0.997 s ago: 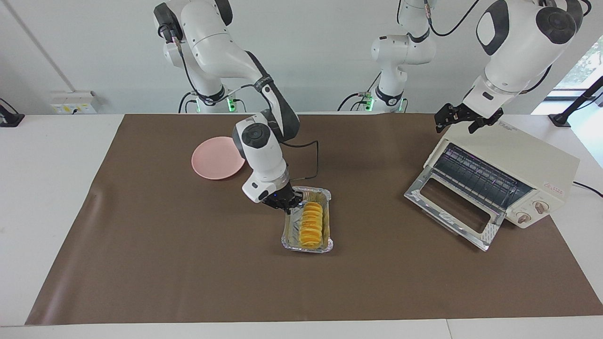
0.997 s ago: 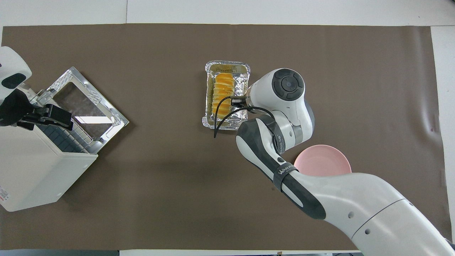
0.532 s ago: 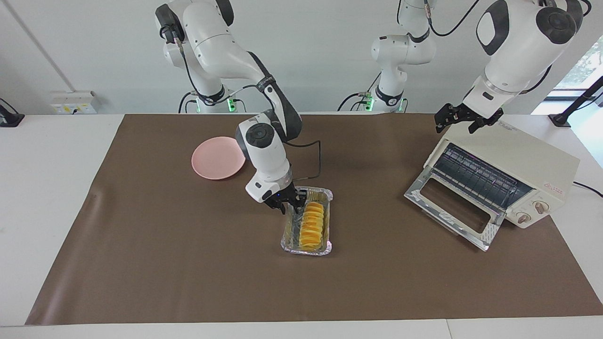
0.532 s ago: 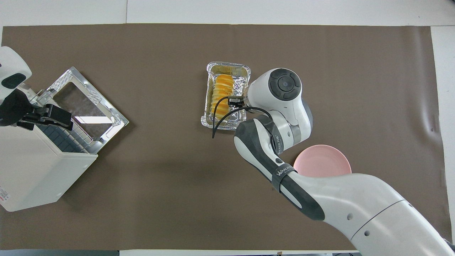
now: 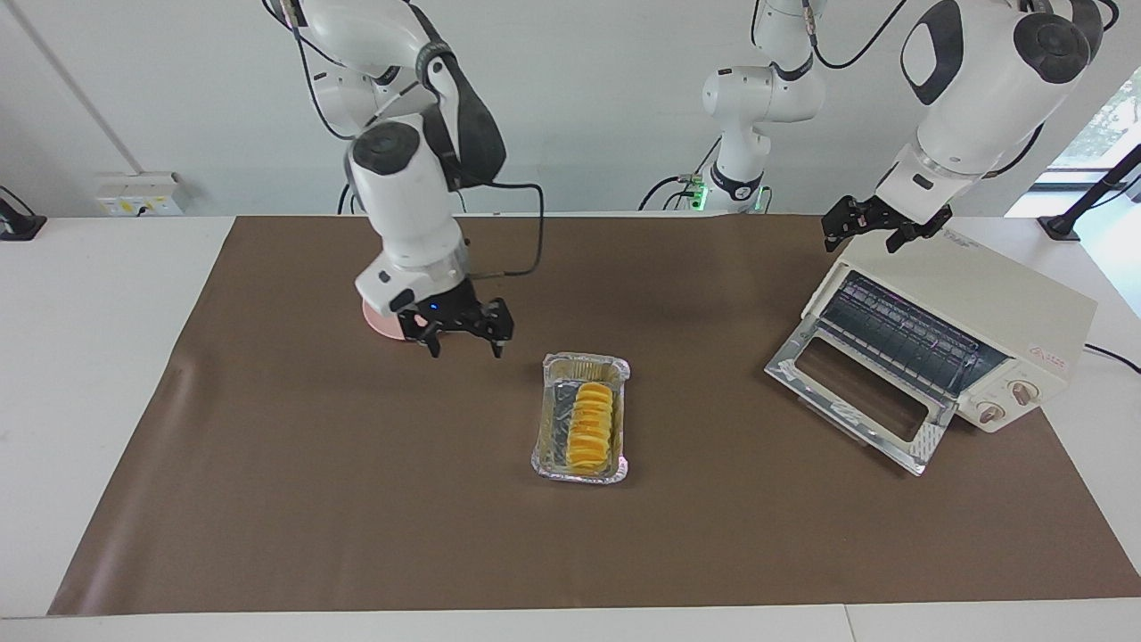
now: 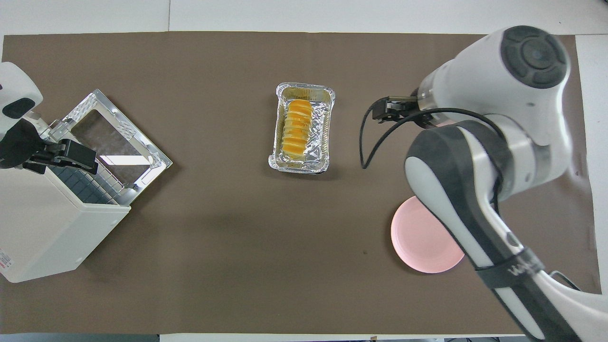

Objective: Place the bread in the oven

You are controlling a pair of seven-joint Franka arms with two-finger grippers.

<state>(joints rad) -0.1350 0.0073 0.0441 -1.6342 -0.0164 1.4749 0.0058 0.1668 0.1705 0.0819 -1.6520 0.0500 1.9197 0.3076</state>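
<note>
The bread, a ridged yellow-orange loaf, lies in a crinkled foil tray in the middle of the mat. My right gripper hangs open and empty above the mat, between the tray and the pink plate. The cream oven stands at the left arm's end of the table. Its glass door is dropped open and the wire rack shows. My left gripper waits open just over the oven's top edge, above the door opening.
A round pink plate lies nearer to the robots than the tray, toward the right arm's end, partly covered by the right arm. A brown mat covers the table. The left arm's base stands at the back.
The right gripper, shut at the tray's rim a second ago, has opened, risen and swung away toward the plate. Tray and bread stay on the mat. The left arm has not moved.
</note>
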